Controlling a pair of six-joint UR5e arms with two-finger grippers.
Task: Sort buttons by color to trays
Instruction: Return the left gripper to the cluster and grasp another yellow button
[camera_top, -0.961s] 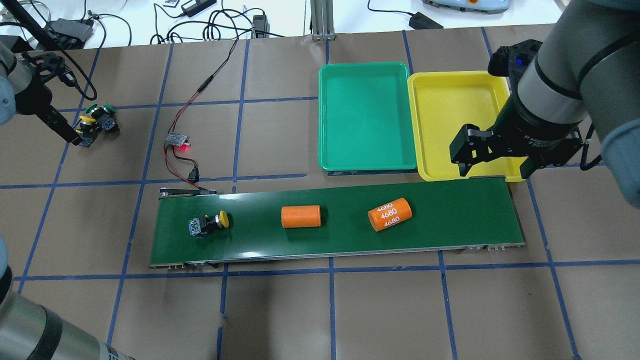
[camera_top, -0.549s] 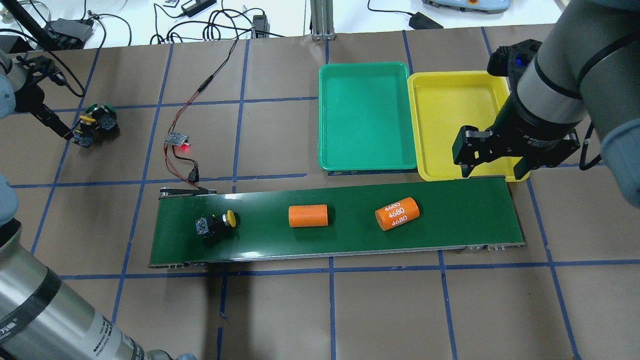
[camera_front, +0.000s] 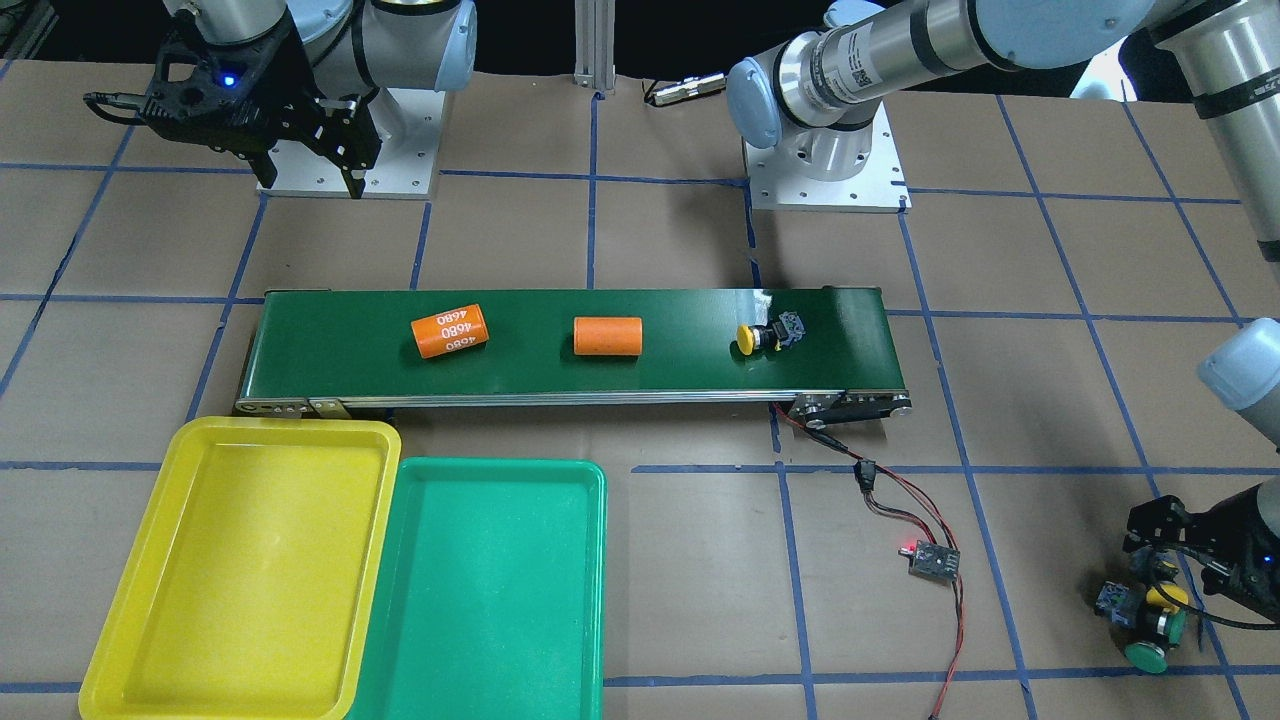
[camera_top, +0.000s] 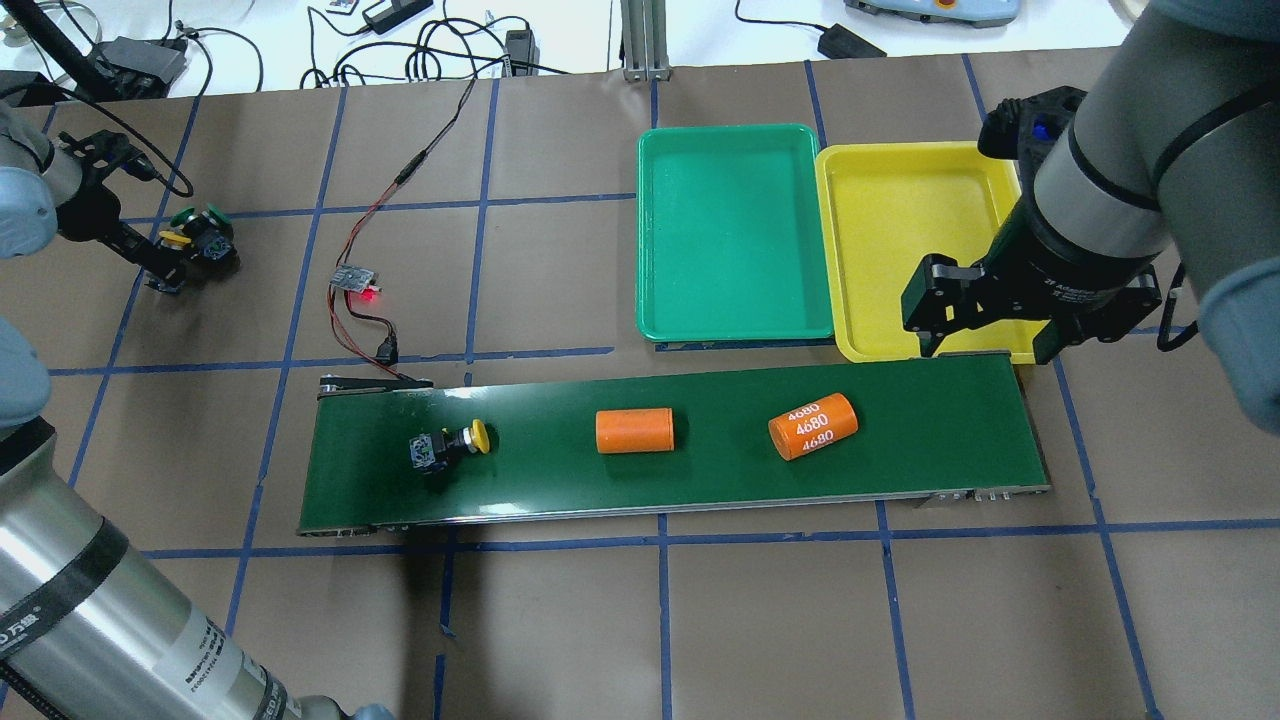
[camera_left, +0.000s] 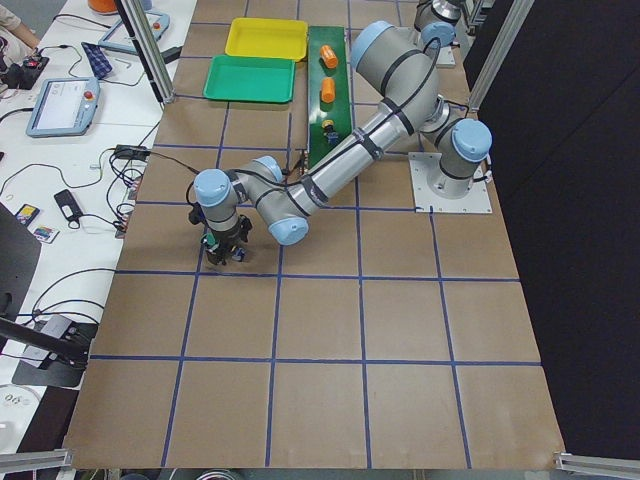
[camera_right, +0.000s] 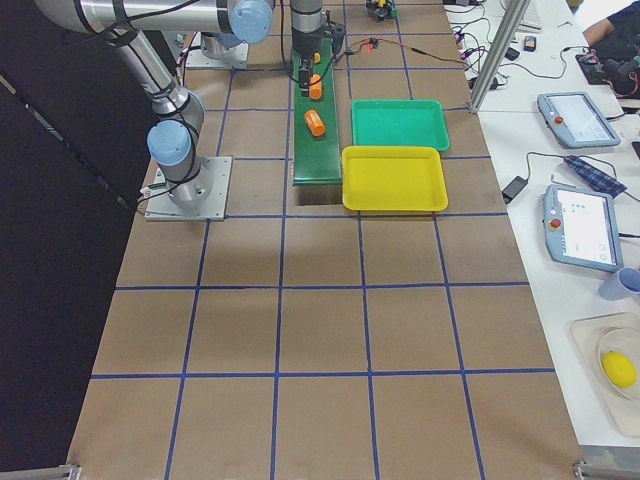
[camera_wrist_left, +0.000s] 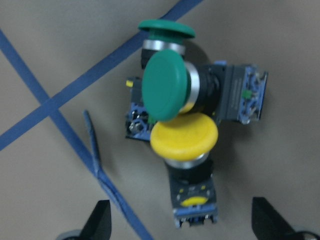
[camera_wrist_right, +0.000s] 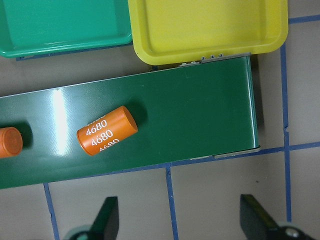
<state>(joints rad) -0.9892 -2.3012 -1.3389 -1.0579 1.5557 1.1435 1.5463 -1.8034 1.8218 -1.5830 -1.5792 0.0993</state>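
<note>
One yellow button lies on its side on the conveyor belt's left part. Three more buttons, two green and one yellow, lie bunched at the table's far left. My left gripper is open right beside them; in the left wrist view its fingertips flank the yellow one's base without touching it. My right gripper hangs open high over the belt's right part. The green tray lies beside the yellow tray. Both trays hold nothing.
Two orange cylinders, a plain one and one marked 4680, ride on the belt. A small circuit board with a red light and its wires lies left of the green tray. Cables and controllers sit beyond the table's far edge.
The yellow button and both orange cylinders have travelled right along the belt. My left gripper has shifted a little beside the cluster. My right gripper has barely moved.
</note>
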